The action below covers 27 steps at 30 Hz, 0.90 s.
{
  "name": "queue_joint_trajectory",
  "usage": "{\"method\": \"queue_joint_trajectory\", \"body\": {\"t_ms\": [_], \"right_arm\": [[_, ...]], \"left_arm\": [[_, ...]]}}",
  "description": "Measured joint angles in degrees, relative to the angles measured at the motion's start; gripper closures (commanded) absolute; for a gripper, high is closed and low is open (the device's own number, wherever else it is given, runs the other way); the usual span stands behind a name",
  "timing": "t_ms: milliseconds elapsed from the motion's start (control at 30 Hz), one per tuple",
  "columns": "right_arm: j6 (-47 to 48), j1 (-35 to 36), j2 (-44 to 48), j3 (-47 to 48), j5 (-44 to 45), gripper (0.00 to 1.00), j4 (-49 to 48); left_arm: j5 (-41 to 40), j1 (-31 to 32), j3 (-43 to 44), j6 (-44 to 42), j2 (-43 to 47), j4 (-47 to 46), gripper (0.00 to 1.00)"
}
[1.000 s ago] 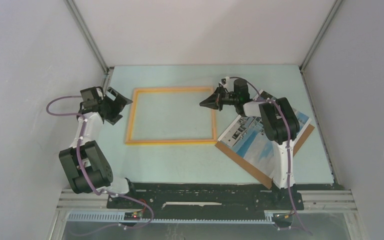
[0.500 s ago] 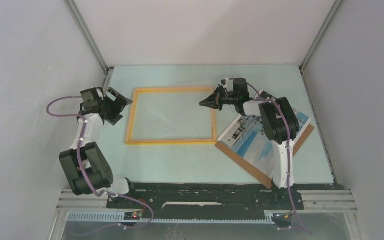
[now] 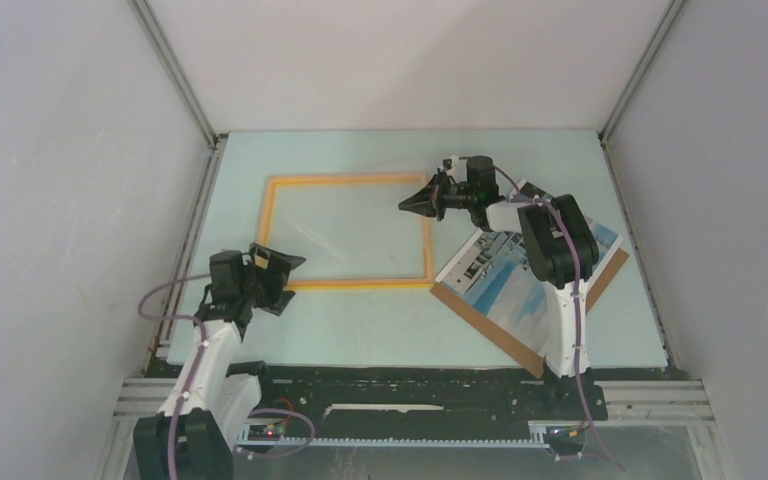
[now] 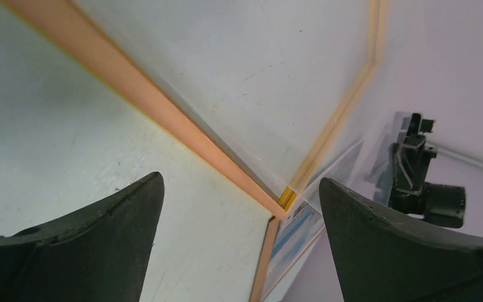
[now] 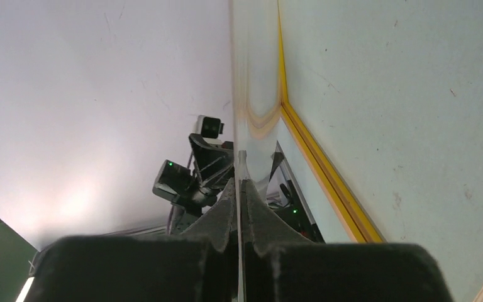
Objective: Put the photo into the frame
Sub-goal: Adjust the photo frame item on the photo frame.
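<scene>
I have the right pincer [image 5: 239, 189] pinching the clear pane [image 5: 255, 94] of the frame [image 3: 345, 283], presumably lifting it so the photo [image 3: 495, 285] slides under; left pincer [image 4: 240, 182] spread, near-left corner.

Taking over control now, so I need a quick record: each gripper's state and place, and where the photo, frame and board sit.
left gripper: open, empty, at the frame's near-left corner
right gripper: shut on the edge of the clear pane, by the frame's right rim
frame: lying flat, no photo inside
photo: picture side up on the board, right of the frame
board: brown, flat, angled, touching the frame's near-right corner
</scene>
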<state>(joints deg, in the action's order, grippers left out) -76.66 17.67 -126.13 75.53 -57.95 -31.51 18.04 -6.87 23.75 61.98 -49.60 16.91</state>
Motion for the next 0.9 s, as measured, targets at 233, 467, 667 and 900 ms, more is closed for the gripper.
{"method": "queue_joint_trajectory", "body": {"t_ms": [233,467,667,900], "right_arm": [[-2.0,0.2,0.0,0.0,0.0,1.0,-2.0],[-3.7,0.5,0.0,0.0,0.0,1.0,-4.1],[-4.1,0.5,0.0,0.0,-0.3,1.0,-4.5],[-5.3,0.6,0.0,0.0,-0.7,1.0,-5.7]], "left_arm": [[-1.0,1.6,-3.4,9.5,1.0,-6.4,0.0],[0.3,1.8,-3.3,11.6,-6.6,-11.9,0.0],[-0.2,1.8,-1.1,10.5,-5.1,-13.1,0.0],[-0.2,1.5,3.0,9.5,-7.4,-14.4,0.0]]}}
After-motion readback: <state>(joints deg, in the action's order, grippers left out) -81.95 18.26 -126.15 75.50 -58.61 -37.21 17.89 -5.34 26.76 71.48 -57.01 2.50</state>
